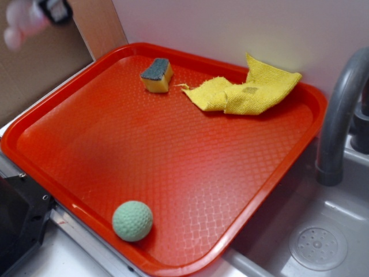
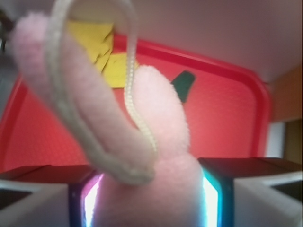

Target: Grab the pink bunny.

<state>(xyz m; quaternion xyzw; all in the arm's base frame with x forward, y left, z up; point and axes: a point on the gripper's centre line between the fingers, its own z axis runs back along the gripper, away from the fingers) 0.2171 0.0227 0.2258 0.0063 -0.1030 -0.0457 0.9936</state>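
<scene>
The pink bunny (image 2: 161, 142) fills the wrist view, its fuzzy body squeezed between my two fingers, a whitish cord looping up past it. My gripper (image 2: 149, 198) is shut on the bunny. In the exterior view the gripper (image 1: 53, 10) is blurred at the top left corner, high above the red tray (image 1: 173, 161), with the pale pink bunny (image 1: 20, 23) hanging from it.
On the tray lie a green dimpled ball (image 1: 132, 220) near the front edge, a yellow sponge with a dark top (image 1: 157, 75) and a crumpled yellow cloth (image 1: 245, 89) at the back. A grey faucet (image 1: 340, 115) and a sink (image 1: 314, 242) are to the right.
</scene>
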